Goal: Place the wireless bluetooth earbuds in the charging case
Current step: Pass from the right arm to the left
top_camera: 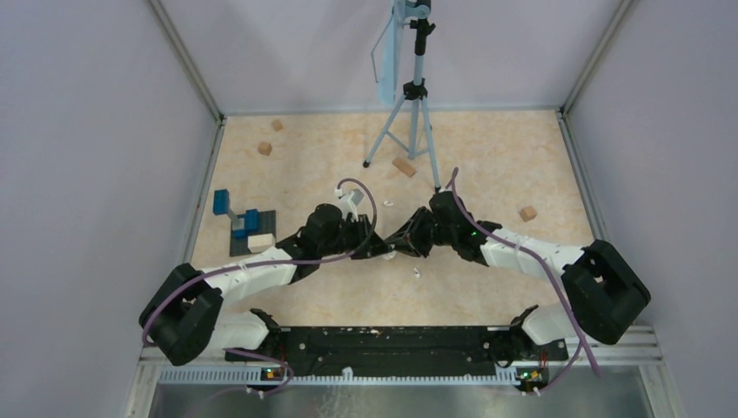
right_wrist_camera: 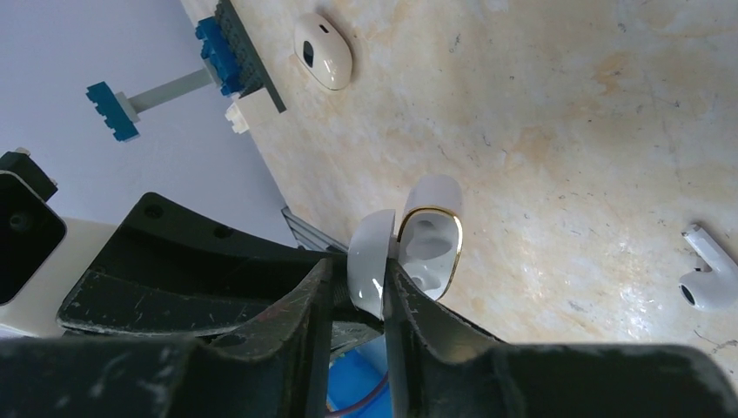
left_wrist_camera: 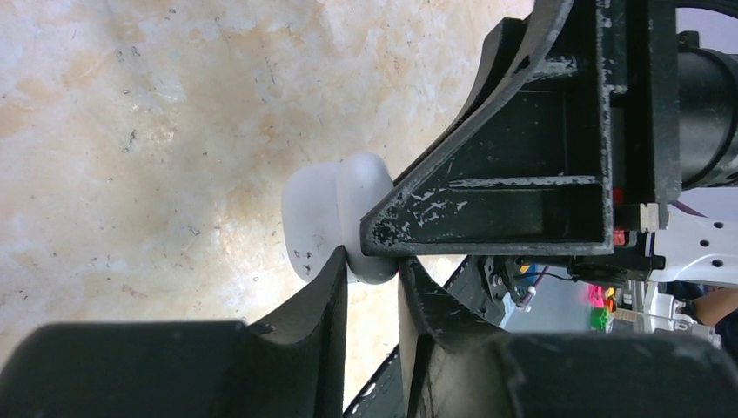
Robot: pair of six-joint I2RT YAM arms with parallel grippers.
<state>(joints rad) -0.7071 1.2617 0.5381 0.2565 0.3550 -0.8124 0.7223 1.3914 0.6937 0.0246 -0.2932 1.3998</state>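
You appear to be in a robotics lab test cell: a marbled beige tabletop (top_camera: 487,174) boxed in by plain lavender panels (top_camera: 87,131) on aluminium posts (top_camera: 187,61), a tripod (top_camera: 416,122) standing at the back, wooden blocks (top_camera: 403,166) and a toy-brick model (top_camera: 239,218) scattered about.

The charging case (right_wrist_camera: 432,205) is glossy white plastic, gold-rimmed; the bench (right_wrist_camera: 566,131) looks matt and mottled; the right hand (right_wrist_camera: 358,272) is scuffed black plastic.
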